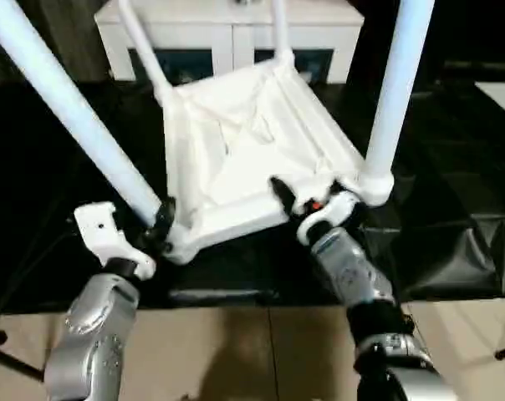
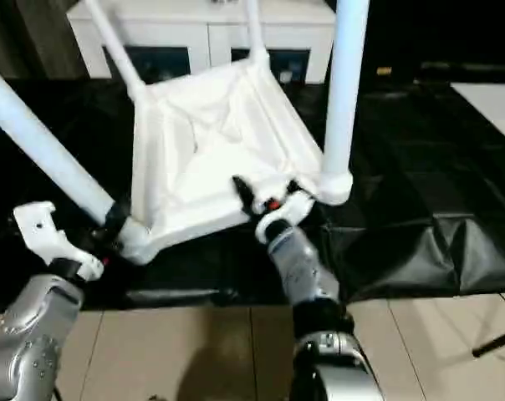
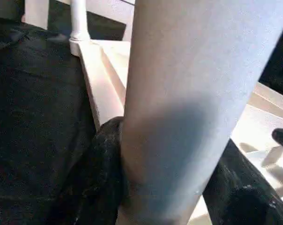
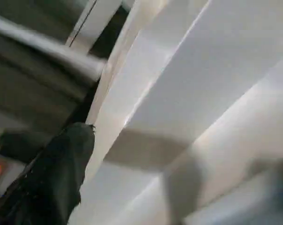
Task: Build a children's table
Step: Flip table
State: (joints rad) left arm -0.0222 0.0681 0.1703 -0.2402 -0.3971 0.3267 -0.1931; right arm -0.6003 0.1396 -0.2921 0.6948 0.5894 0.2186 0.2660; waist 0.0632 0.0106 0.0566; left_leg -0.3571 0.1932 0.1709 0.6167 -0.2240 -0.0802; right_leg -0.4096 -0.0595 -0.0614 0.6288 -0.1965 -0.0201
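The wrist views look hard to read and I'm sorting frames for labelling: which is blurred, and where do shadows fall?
Right wrist view: soft throughout, the tabletop smeared into pale planes. Left wrist view: sharper, the near leg shaded grey at its base between the left hand's fingers.

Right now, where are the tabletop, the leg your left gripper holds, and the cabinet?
tabletop [image 1: 244,150], left eye view, ribbed underside.
leg [image 1: 77,117], left eye view, middle of tube.
left gripper [image 1: 156,227], left eye view, fingers around leg.
cabinet [image 1: 227,25], left eye view, white top.
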